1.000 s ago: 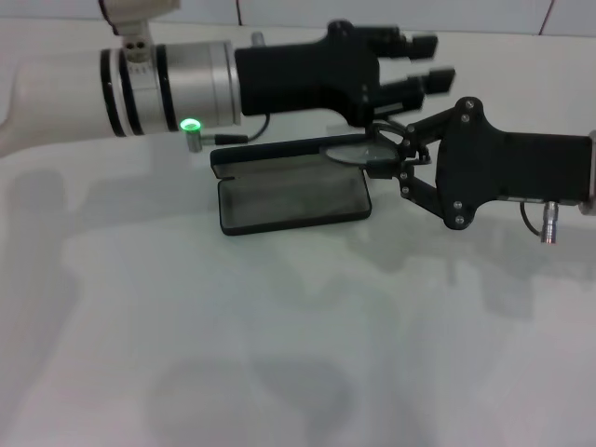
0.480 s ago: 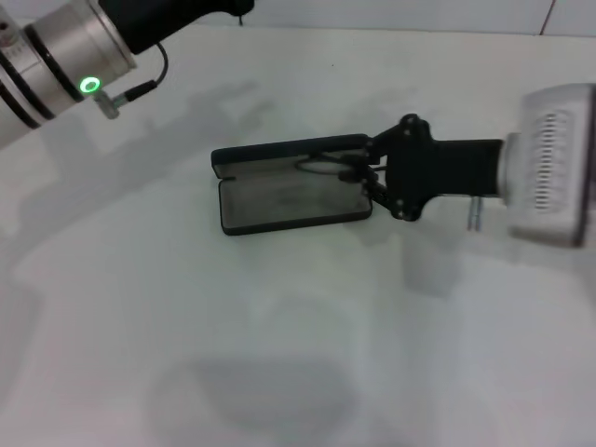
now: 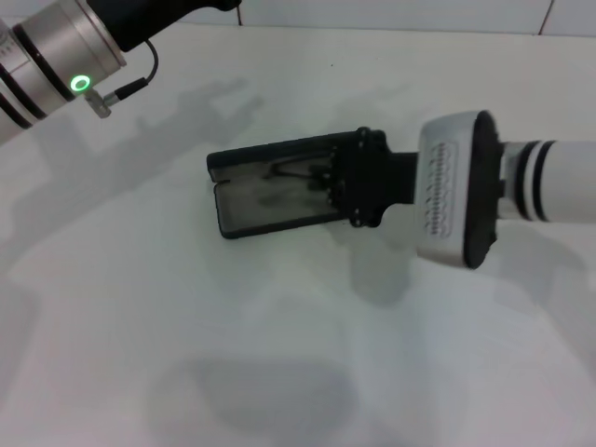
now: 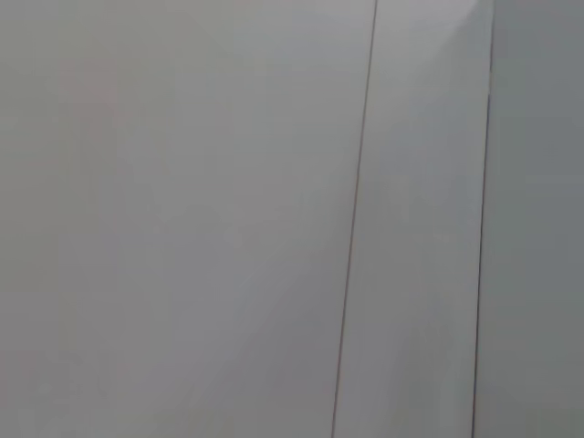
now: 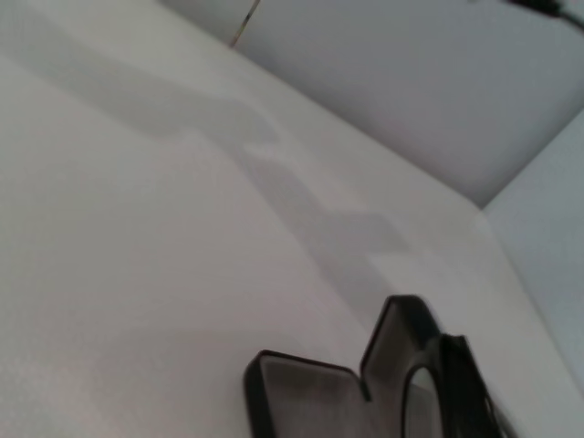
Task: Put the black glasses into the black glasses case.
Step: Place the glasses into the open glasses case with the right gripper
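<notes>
The black glasses case [image 3: 265,207] lies open on the white table, its lid [image 3: 270,154] raised along the far side. My right gripper [image 3: 328,182] reaches in from the right over the case's right end, shut on the black glasses [image 3: 296,171], which sit low over the grey lining. In the right wrist view the case [image 5: 306,391] shows with its lid [image 5: 401,333] up, and a lens rim of the glasses [image 5: 453,388] is close beside it. My left arm [image 3: 56,51] is drawn back at the far left; its gripper is out of view.
The white table [image 3: 279,354] spreads to the front and left of the case. A wall stands behind the table's far edge [image 3: 391,31]. The left wrist view shows only a pale wall [image 4: 182,219].
My right gripper has moved left and lowered the glasses over the open case. My left arm has pulled away from above the case to the far left.
</notes>
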`<state>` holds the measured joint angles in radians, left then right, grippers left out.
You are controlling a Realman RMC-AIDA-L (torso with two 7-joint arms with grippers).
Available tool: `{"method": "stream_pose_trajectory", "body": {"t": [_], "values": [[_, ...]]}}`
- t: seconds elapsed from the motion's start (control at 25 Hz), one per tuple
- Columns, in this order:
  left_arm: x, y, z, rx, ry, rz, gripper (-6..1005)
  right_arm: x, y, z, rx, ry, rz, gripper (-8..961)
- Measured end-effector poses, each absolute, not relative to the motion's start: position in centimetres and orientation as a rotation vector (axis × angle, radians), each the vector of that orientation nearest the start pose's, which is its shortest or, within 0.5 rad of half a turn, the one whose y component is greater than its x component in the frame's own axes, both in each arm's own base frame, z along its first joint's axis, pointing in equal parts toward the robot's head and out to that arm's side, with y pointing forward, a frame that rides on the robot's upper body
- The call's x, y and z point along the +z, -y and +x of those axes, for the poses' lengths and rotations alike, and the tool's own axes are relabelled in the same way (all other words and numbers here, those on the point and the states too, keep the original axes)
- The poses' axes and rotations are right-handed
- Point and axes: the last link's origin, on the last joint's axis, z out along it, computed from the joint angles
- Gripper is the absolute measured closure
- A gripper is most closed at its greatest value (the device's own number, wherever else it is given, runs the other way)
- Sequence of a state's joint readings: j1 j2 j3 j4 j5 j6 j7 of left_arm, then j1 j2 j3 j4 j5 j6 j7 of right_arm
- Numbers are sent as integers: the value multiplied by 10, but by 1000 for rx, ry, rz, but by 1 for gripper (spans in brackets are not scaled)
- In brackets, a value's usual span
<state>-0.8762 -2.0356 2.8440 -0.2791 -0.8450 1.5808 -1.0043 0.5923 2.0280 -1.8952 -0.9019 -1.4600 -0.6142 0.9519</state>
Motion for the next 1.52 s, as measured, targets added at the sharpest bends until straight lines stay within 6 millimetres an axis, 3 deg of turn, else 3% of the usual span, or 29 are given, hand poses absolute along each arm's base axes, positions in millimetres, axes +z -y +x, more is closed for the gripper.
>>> {"method": "stream_pose_trajectory", "body": {"t": [0.4,0.96,1.52], "values": [[17,-405,-183,-1269,367,-2272,543,-127,-366,149,-1,683,-2489,759],[15,-404,-182,-1277,372,-2276,543,-138,-355,145,-5,747,-2504,753],[13,-403,-181,-1281,374,-2277,543,-139,-356,147,-27,747,-2486,746]]}}
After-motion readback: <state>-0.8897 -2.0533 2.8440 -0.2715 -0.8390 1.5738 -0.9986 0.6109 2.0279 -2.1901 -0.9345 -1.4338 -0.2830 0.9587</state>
